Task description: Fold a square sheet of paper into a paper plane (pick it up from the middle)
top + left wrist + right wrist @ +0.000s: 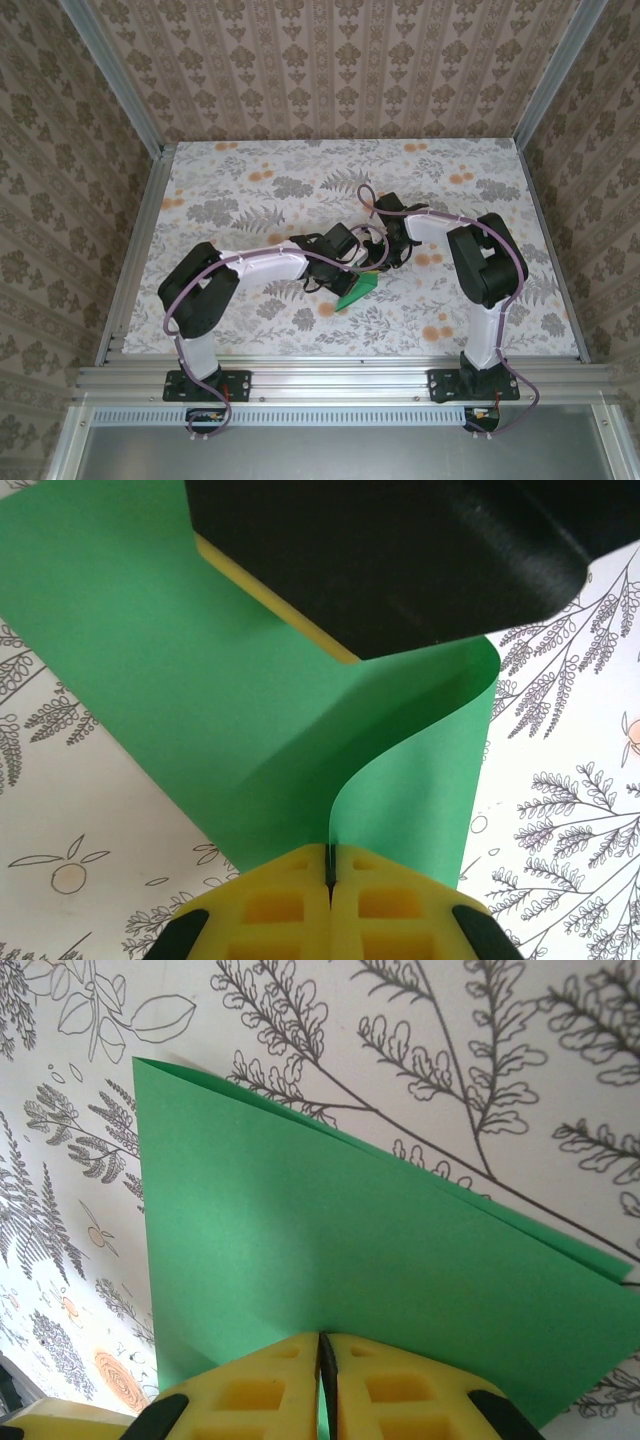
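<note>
We've got right gripper part open and left gripper (328, 868) clenched on the square sheet of paper (300, 1230), half-folded near the middle of the floral tabletop (250, 180); uneven pull or twist risks tearing it or creasing the bowed layer crooked.

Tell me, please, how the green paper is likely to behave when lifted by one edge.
Probably floppy: the green paper bows in an S-curve above the left fingers pinching its edge. Likely very light: thin layers show at its folded edge. It probably creases easily, given that fold.
</note>
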Controlling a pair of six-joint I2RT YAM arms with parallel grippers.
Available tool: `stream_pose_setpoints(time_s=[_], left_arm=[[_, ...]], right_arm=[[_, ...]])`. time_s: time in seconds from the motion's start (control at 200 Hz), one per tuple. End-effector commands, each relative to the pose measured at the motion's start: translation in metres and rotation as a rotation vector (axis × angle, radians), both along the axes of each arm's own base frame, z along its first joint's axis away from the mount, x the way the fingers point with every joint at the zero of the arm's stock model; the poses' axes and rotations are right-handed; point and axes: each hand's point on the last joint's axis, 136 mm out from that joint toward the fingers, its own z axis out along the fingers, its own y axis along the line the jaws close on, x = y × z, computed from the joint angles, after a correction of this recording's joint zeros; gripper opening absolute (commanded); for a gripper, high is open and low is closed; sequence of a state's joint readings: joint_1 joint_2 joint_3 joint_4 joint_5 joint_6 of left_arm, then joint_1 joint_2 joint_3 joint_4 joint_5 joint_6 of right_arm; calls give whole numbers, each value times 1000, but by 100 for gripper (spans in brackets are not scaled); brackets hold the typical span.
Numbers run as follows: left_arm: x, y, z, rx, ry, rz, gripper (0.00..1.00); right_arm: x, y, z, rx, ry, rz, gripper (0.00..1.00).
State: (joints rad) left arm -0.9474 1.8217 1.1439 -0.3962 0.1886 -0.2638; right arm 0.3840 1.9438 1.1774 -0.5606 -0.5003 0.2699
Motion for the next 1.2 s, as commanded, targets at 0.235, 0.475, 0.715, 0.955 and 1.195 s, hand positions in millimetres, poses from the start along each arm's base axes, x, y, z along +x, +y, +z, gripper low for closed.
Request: stream_pose_setpoints(time_s=[0.235,0.475,0.715,0.955,1.195], left_arm=[[-10,0,-3,-22,56,-4,1],[-14,5,4,-25,58,10,1],[-16,11,1,-8,63,27,2],[-12,12,-1,4,40,24,2],[-6,5,3,-11,16,10,3]], right_arm=[[-16,-8,-18,-72,75,-5,13],[-15,-8,-19,-72,76,-12,13],[-13,-10,-21,-87,74,-36,13],[-13,-10,-21,-84,79,-43,13],[-11,-9,-20,-74,75,-65,14]])
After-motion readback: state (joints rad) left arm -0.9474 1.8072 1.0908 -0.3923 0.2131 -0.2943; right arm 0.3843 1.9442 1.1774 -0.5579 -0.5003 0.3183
